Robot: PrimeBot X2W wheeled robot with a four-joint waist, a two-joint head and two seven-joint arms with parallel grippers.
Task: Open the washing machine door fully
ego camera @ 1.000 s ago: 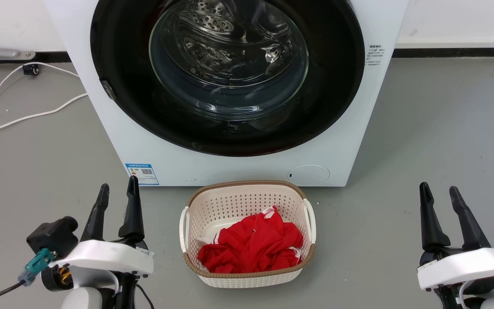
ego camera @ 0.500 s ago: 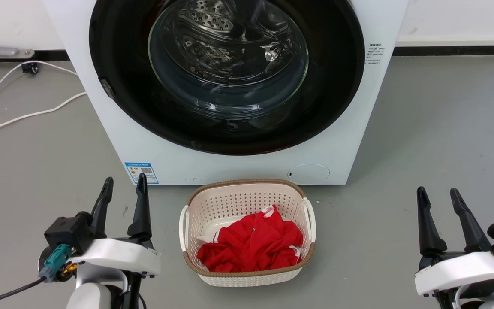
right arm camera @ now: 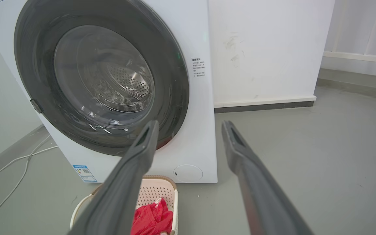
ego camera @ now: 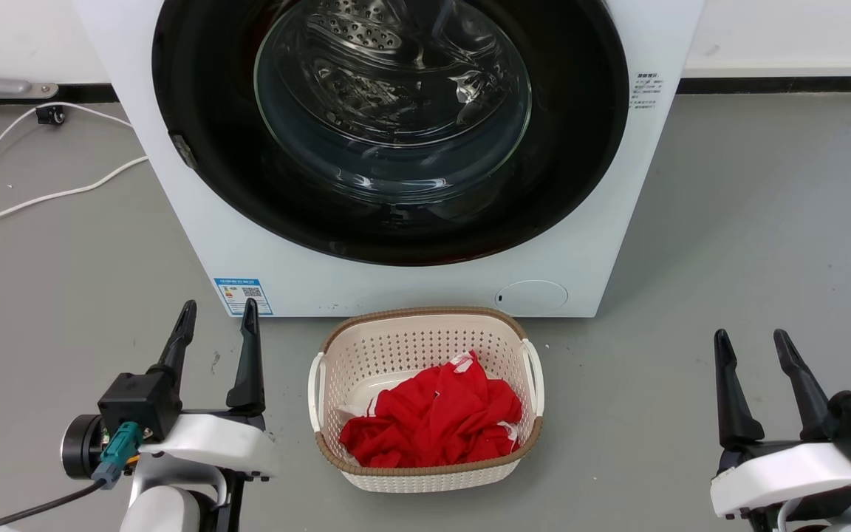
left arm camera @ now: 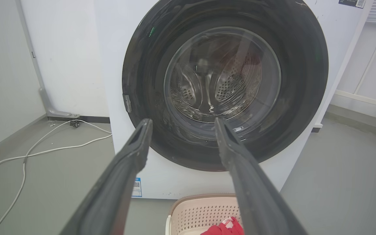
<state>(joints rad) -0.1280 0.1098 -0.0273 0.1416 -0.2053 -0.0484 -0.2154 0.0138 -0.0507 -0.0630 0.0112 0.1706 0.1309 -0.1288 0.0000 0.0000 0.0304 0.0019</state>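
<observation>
Washing machine door (ego camera: 388,125): closed flush, just behind laundry basket (ego camera: 425,319). Probably rigid and hinged; glossy rim slippery, glass fragile. Likely hold: grey tab (ego camera: 183,151) on left rim. Left gripper (ego camera: 219,307), right gripper (ego camera: 751,338): fingers apart, empty, well short of door.
</observation>
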